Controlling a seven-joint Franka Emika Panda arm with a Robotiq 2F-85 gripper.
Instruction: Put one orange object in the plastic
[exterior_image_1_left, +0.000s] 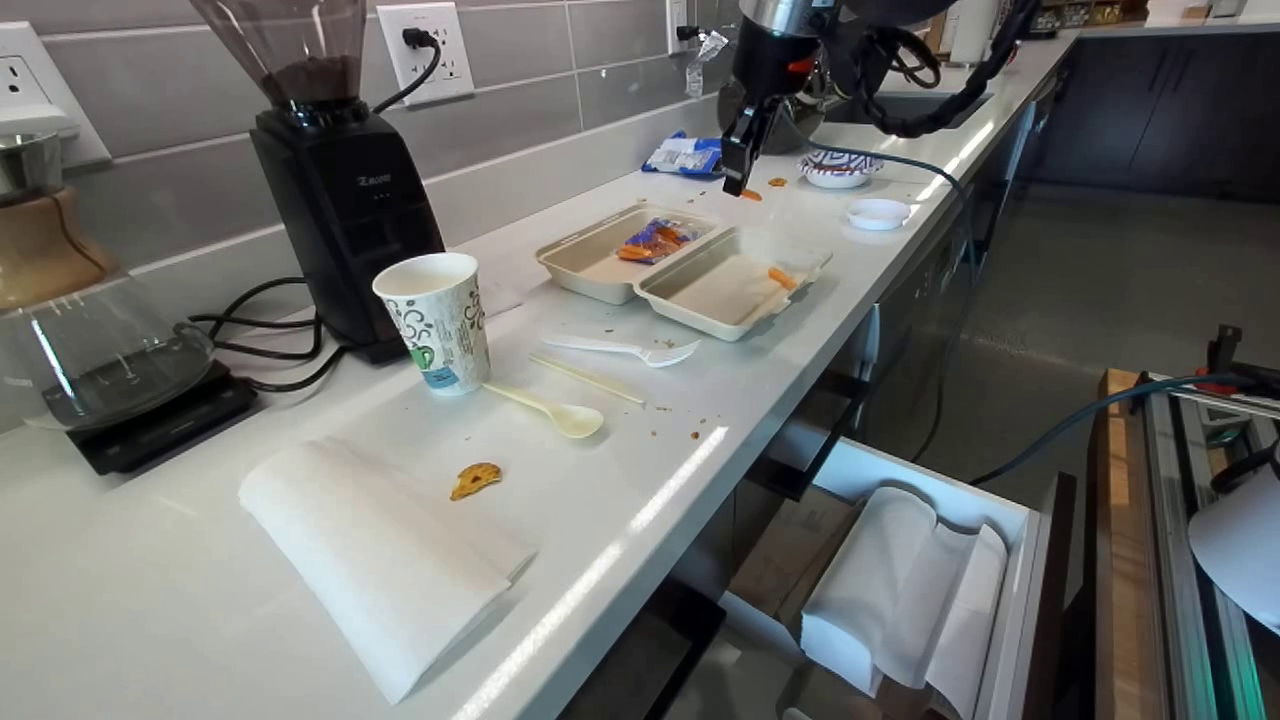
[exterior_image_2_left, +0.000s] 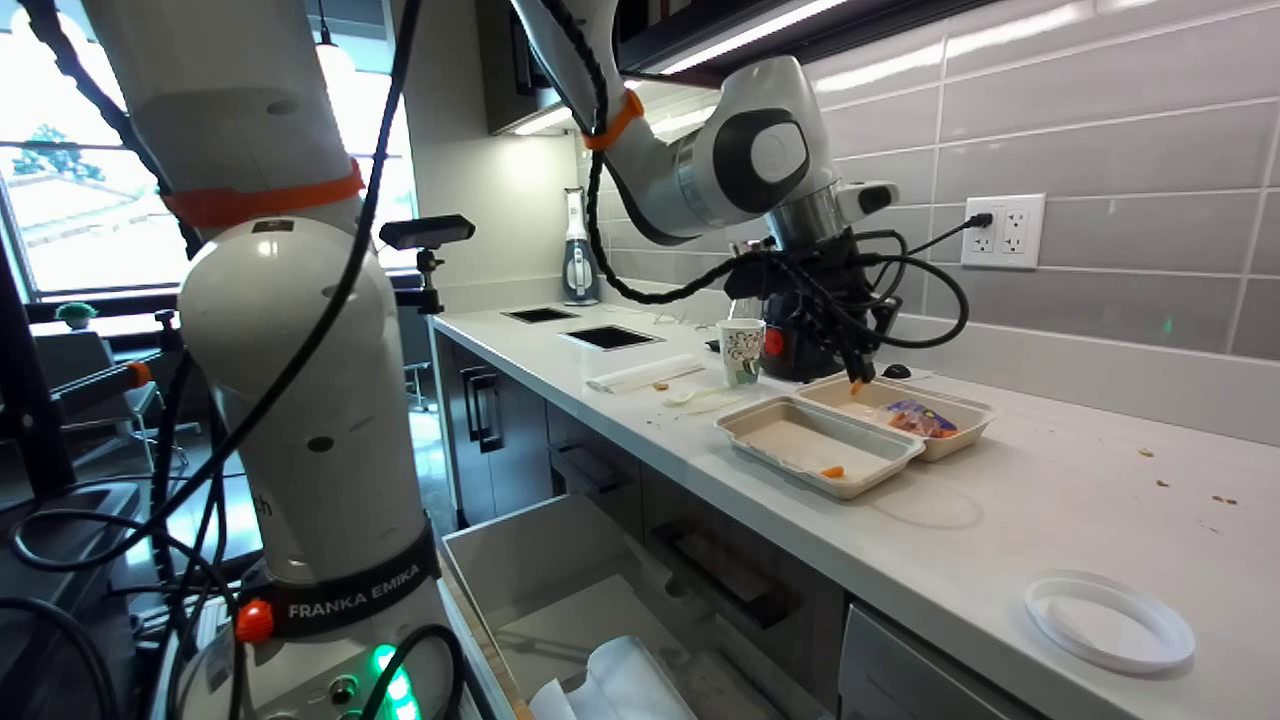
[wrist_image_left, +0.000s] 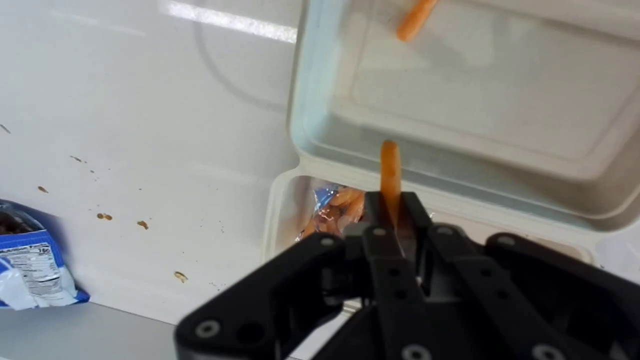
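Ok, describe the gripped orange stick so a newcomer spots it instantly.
In the wrist view, find the beige two-part container. Seen against it, the black pincer clasps the orange stick. Unlike the loose stick lying in the container, this one is held.

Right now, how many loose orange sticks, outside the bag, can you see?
2: an orange stick held by the gripper, a second stick in the tray half without the bag. Others may be hidden.

Kitchen with a long white counter (exterior_image_1_left: 600, 500) bearing a coffee grinder (exterior_image_1_left: 350, 230) and a glass carafe (exterior_image_1_left: 110, 350). A gray tiled wall (exterior_image_2_left: 1100, 160) runs behind the counter; dark cupboards (exterior_image_2_left: 495, 80) hang above it, and dark drawers (exterior_image_2_left: 745, 553) sit beneath.
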